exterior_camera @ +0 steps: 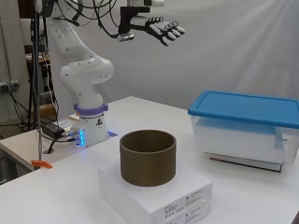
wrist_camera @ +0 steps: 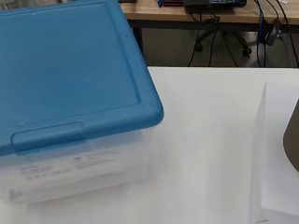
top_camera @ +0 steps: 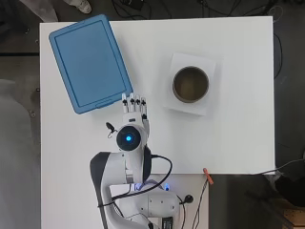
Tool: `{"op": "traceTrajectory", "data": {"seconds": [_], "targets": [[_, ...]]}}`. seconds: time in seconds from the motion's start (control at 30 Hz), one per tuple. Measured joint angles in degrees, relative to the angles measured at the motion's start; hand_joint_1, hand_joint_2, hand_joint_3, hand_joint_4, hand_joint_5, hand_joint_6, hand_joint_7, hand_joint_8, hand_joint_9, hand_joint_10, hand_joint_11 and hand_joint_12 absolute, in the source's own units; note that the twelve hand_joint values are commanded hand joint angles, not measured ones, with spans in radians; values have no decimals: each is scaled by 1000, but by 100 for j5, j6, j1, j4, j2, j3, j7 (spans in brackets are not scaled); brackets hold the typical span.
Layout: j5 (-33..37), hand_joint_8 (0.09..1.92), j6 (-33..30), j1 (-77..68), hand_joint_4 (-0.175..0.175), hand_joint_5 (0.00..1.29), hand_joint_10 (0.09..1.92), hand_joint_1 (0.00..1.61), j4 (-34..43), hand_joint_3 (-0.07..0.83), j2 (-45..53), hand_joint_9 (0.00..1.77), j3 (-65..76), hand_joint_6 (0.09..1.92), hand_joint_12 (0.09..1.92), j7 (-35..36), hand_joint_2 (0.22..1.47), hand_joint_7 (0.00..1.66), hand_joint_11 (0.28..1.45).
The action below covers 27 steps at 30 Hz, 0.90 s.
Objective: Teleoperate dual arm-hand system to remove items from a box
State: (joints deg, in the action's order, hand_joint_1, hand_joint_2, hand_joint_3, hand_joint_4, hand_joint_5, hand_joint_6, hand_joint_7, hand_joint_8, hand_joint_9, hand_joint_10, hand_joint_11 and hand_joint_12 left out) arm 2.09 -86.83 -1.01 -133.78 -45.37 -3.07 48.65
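hand (exterior_camera: 161, 27) up high over the table (top_camera: 238, 138), palm down, fingers stretched out straight and holding nothing. we've got the clear box (exterior_camera: 243, 140) with its blue lid (top_camera: 89, 62) on, just ahead of the fingertips in our overhead view.

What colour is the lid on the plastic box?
Blue. The lid shows best in the wrist view, covering the clear box.

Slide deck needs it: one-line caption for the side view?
Open hand raised high above the table, lidded clear box at right, brown cylinder on a white carton in front.
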Motion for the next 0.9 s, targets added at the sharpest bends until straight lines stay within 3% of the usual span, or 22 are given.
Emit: {"op": "traceTrajectory", "data": {"seconds": [0.27,0.33,0.67,0.9], "targets": [[412,87,609,-165,-35,0,87,140,217,-4,-92,231,-720,87,87,-129,862,91,478],[410,87,598,-176,-19,53,87,139,201,-2,-109,242,-721,87,87,-95,858,128,432],[-137,87,-480,-131,-19,0,87,112,-528,4,1300,194,-1944,87,87,-560,863,53,375],[-1006,87,-761,-89,-71,0,87,46,-469,-9,1726,175,-2674,87,87,-1087,812,34,361]]}}
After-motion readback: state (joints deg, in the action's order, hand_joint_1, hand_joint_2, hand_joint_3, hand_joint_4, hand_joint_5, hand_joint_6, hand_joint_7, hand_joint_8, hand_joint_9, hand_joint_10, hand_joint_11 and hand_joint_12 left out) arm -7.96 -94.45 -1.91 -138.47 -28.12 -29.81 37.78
